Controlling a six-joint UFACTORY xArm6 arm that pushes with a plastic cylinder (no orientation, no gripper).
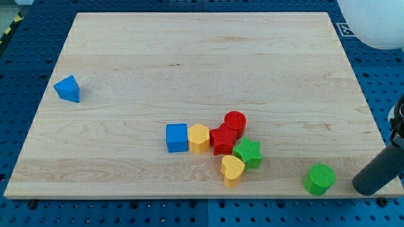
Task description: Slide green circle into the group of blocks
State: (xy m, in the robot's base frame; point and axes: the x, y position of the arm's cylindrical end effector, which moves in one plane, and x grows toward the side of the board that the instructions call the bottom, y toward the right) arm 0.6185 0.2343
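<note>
Near the view's bottom right corner of the pale wooden tabletop [189, 57], the green circular plastic block [319, 179] stands alone. Just to its right, my tip [365, 187], the lower end of the dark rod, rests at the board's edge, close to the green circle but apparently not touching it; this end effector has no jaws and holds nothing. Well to the circle's left sits the group: a green star block [248, 152], a yellow heart block [232, 170] below it, a red star-like block [221, 139], though its shape is hard to make out, a red cylinder [235, 122], a yellow hexagonal block [198, 138] and a blue cube [177, 137]. Far off at the view's left lies a blue triangular block [67, 89].
</note>
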